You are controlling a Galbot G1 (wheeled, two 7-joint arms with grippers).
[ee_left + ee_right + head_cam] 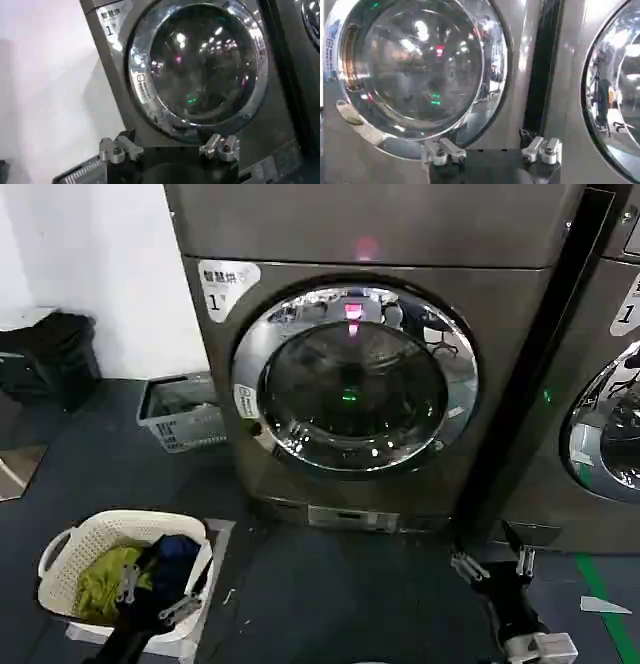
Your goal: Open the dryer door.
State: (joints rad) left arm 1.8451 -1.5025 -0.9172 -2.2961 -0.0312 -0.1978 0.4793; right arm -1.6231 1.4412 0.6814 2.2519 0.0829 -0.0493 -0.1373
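Observation:
The dryer door [354,380] is a big round door with a shiny chrome rim around dark domed glass and a small white sticker [245,400] on the rim's left side; it lies flush in the grey machine front, shut. It also fills much of the left wrist view [200,65] and the right wrist view [415,70]. My left gripper [152,594] hangs low at the front left over a laundry basket, open and empty [170,149]. My right gripper [492,565] sits low at the front right, open and empty [492,150], below and right of the door.
A neighbouring machine with a similar chrome door [610,424] stands at the right. A white basket of clothes [60,559] sits at the front left, a grey crate [185,416] beside the dryer, a black bag [50,354] by the wall. Green tape [605,604] marks the dark floor.

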